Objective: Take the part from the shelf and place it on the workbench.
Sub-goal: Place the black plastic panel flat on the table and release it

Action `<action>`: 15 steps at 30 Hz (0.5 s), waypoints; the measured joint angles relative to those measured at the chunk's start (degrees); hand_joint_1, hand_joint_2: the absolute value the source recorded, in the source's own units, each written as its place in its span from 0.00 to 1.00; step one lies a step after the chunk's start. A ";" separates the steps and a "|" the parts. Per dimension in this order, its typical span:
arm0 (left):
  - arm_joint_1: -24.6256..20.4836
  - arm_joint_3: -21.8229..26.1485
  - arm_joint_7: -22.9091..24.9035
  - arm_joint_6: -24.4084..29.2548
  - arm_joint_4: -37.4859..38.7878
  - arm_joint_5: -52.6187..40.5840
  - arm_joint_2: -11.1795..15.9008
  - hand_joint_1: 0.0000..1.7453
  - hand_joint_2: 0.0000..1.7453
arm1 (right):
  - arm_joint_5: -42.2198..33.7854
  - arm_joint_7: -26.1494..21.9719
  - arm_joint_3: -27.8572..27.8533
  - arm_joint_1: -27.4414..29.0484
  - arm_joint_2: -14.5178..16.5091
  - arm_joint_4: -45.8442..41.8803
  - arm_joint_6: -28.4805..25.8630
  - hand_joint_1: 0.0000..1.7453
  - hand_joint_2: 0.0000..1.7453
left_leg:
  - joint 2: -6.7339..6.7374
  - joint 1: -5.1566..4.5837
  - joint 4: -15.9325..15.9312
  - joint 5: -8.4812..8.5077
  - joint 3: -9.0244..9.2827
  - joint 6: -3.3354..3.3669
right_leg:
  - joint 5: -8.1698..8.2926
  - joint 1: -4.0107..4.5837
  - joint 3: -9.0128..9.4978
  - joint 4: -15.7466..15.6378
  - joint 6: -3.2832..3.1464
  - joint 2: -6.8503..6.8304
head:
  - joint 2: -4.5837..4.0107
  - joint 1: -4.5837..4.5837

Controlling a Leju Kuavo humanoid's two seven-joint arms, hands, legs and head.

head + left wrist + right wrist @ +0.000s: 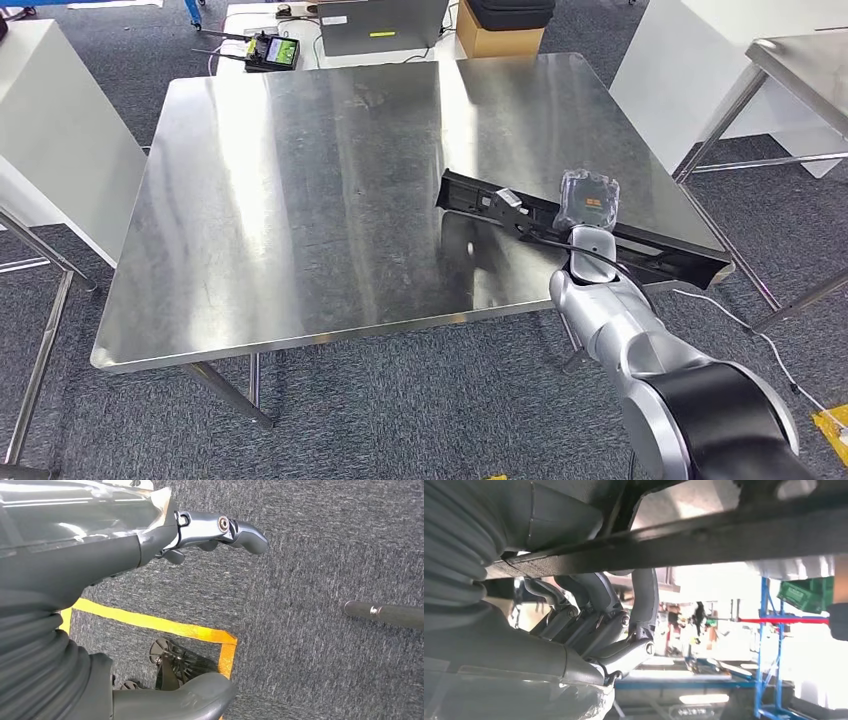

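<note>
Nearest the robot, the left hand [210,532] hangs beside the body over grey carpet and a yellow floor tape line [155,625]; its fingers lie loosely apart and grasp nothing. The silver right arm [640,340] reaches up and forward to the near right corner of the steel workbench [300,200]. At its end the right hand [588,203] meets the long black part [560,225], a narrow moulded strip with a white label near its left end. In the right wrist view the fingers [589,610] curl up around the dark bar of the part [704,535], so the hand is judged to be clamped on it.

The part lies slantwise over the bench's right margin, its right end reaching the table edge; whether it rests fully on the surface cannot be told.

The step in hand appears to be the set-down. To do it well, the strip should be lowered level until its whole length bears on the steel, shifted inward away from the edge, and released only then, with the fingers withdrawn downward and clear so they do not drag it.

Beyond the bench stand a laptop [383,25] and a cardboard box [497,40].
</note>
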 joint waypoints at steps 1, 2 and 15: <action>0.00 0.00 0.01 0.07 0.00 -0.12 0.01 0.00 1.00 | -0.11 0.02 -0.33 0.08 0.17 0.01 0.04 1.00 1.00 | 0.00 0.00 0.00 -0.04 0.03 -0.05 | -0.04 0.00 -0.07 0.00 -0.05 0.00 | 0.00 0.00; 0.00 0.00 0.02 0.14 0.00 -0.28 0.02 0.00 1.00 | -0.19 0.04 -0.64 0.15 0.34 0.01 0.08 1.00 1.00 | 0.00 0.00 -0.01 -0.07 0.06 -0.09 | -0.06 0.00 -0.06 0.00 -0.08 0.00 | 0.00 -0.01; 0.03 -0.01 2.35 0.20 0.00 -1.33 0.17 0.00 0.00 | 0.03 0.27 -2.63 0.86 0.62 -0.01 -0.22 0.00 1.00 | 0.02 0.02 -0.01 -0.09 0.30 -0.11 | -0.04 0.03 0.16 -0.01 -0.07 0.01 | 0.00 -0.02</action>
